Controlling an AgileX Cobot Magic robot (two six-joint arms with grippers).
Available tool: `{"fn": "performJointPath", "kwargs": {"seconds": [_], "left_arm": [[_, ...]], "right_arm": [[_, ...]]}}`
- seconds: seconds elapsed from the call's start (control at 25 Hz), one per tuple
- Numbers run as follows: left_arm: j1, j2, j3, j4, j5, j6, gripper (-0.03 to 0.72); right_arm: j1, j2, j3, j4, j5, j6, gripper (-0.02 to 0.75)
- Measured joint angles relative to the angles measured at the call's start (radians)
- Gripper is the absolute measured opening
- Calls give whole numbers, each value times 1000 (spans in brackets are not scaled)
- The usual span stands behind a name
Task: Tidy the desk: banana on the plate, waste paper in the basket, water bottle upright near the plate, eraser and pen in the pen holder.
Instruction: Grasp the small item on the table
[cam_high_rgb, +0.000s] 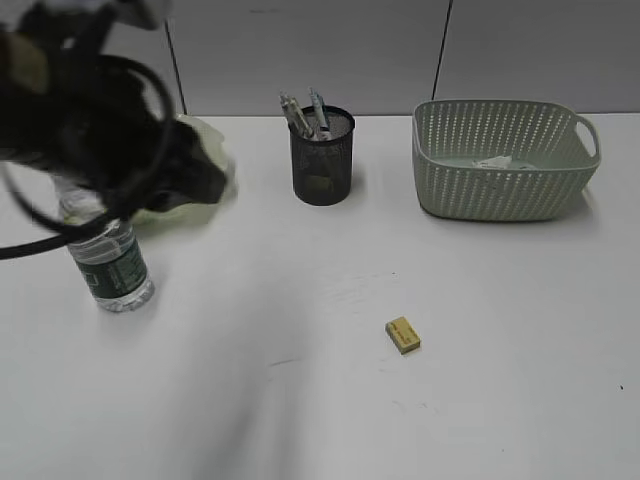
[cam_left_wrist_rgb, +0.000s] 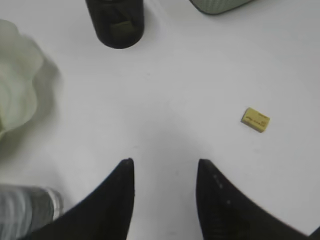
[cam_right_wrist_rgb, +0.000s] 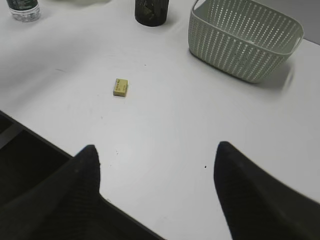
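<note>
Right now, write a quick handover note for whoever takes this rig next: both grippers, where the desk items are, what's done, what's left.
Left gripper: open, empty, over bare desk between plate and eraser.
Right gripper: open wide, empty, near the desk's front edge.
Water bottle: upright beside the plate. Done.
Waste paper: in the basket. Done.
Pens: in the pen holder. Done.
Banana: the left arm blocks the plate in the exterior view, so I cannot confirm it.
Eraser: lying on the desk, in front of the holder. Left: put it in the pen holder.
</note>
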Motion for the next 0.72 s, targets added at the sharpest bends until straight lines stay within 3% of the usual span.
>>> {"fn": "performJointPath", "kwargs": {"seconds": [0.24, 0.52, 0.72], "left_arm": [[-71, 279, -268, -25, 89, 65, 322], [-114, 506, -517, -169, 215, 182, 452], [-168, 627, -639, -181, 297, 225, 468]], "right_arm": [[0, 0, 0, 0, 0, 0, 561], [0, 0, 0, 0, 0, 0, 561], [0, 0, 0, 0, 0, 0, 561]]}}
